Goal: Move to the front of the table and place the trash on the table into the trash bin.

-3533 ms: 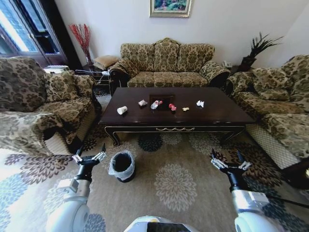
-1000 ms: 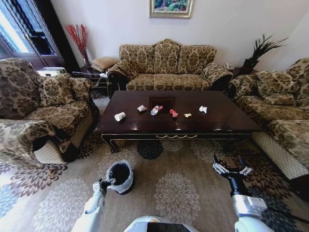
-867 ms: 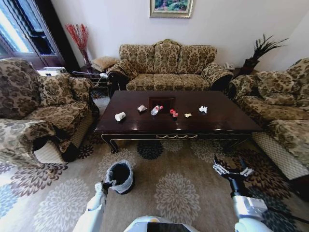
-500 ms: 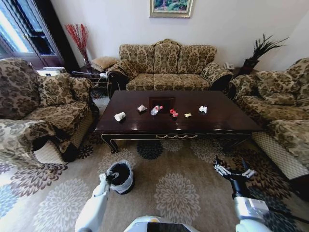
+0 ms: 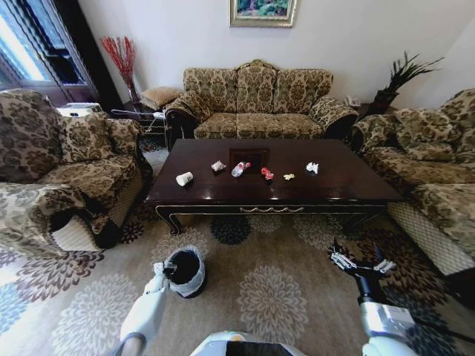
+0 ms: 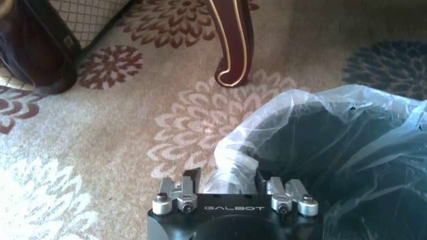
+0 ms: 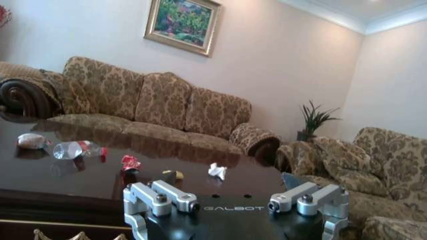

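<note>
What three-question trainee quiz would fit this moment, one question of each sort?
1. True or false: the paper cup is in the trash bin.
2. Which gripper is at the bin's rim? A) left gripper B) right gripper
3. Fill in: the red wrapper lies on the ___.

Key: 1 false, it lies on the table; 2 A; 3 table.
</note>
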### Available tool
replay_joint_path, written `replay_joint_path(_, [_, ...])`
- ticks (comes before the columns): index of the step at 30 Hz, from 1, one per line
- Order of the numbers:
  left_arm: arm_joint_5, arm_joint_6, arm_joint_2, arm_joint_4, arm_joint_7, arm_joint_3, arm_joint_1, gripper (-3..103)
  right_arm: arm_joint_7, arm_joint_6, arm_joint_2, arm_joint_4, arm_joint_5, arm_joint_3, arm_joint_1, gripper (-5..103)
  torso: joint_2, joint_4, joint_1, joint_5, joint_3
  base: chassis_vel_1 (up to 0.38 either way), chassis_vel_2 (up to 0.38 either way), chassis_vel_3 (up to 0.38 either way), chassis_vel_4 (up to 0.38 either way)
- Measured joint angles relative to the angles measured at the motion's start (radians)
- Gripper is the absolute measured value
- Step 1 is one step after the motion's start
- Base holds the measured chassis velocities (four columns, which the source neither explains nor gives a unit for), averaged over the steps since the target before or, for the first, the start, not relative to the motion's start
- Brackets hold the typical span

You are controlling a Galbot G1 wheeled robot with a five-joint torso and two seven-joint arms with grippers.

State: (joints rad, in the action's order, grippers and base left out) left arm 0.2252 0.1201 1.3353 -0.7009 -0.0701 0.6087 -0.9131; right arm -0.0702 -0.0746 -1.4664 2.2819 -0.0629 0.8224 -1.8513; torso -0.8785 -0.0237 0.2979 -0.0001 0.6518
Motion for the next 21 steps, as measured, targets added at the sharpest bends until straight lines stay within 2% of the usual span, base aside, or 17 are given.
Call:
replay_joint_path(2, [-0.001, 0.002, 0.001, 0.002, 0.001, 0.0, 0.001, 54, 0.0, 0.0, 0.0, 0.0, 0.0, 0.0, 0.0, 100, 0.0, 0.0, 0.0, 0.0001, 0.0, 0.0, 0.0, 0.0, 0.0])
replay_joint_path(3, [-0.004, 0.004, 0.002, 0.004, 0.003, 0.001, 0.001, 43, 0.0, 0.0, 0.001, 0.0, 0.0, 0.0, 0.001, 100, 0.0, 0.0, 0.0, 0.0001, 0.0, 0.0, 0.0, 0.0, 0.0])
replay_joint_path(5, [-0.007, 0.005, 0.004, 0.005, 0.004, 0.001, 0.001, 43, 0.0, 0.0, 0.004, 0.0, 0.0, 0.0, 0.002, 100, 0.0, 0.0, 0.0, 0.0001, 0.0, 0.0, 0.0, 0.0, 0.0])
replay_joint_path(7, [-0.013, 0.009, 0.007, 0.006, 0.004, 0.003, 0.001, 32, 0.0, 0.002, 0.011, 0.0, -0.002, 0.002, 0.008, 100, 0.0, 0.0, 0.0, 0.0001, 0.0, 0.0, 0.0, 0.0, 0.0])
replay_joint_path(8, [-0.013, 0.009, 0.007, 0.006, 0.004, 0.003, 0.001, 32, 0.0, 0.002, 0.011, 0.0, -0.002, 0.002, 0.008, 100, 0.0, 0.0, 0.0, 0.0001, 0.0, 0.0, 0.0, 0.0, 0.0])
replay_joint_path(10, [-0.019, 0.011, 0.008, 0.006, 0.005, 0.004, 0.0, 20, -0.001, 0.007, 0.014, 0.0, -0.002, 0.004, 0.015, 100, 0.0, -0.0001, 0.0, 0.0001, 0.0, 0.0, 0.0, 0.0, 0.0])
replay_joint_path(11, [-0.019, 0.011, 0.008, 0.006, 0.005, 0.004, 0.0, 20, -0.001, 0.007, 0.014, 0.0, -0.002, 0.004, 0.015, 100, 0.0, -0.0001, 0.0, 0.0001, 0.0, 0.0, 0.0, 0.0, 0.0])
replay_joint_path(13, [-0.02, 0.012, 0.008, 0.008, 0.005, 0.005, 0.0, 10, -0.002, 0.009, 0.013, 0.002, -0.002, 0.002, 0.017, 100, 0.0, -0.0003, 0.0, 0.0003, 0.0, 0.0, 0.0, 0.0, 0.0])
replay_joint_path(17, [-0.02, 0.012, 0.01, 0.008, 0.007, 0.008, -0.002, 4, -0.003, 0.009, 0.01, 0.003, -0.001, 0.001, 0.017, 100, 0.0, 0.0, 0.0, 0.0003, 0.0, 0.0, 0.0, 0.0, 0.0])
replay_joint_path(21, [-0.017, 0.01, 0.011, 0.006, 0.008, 0.012, -0.006, 4, -0.005, 0.008, 0.01, 0.003, -0.001, 0.002, 0.017, 100, 0.0, 0.0, 0.0, 0.0003, 0.0, 0.0, 0.0, 0.0, 0.0])
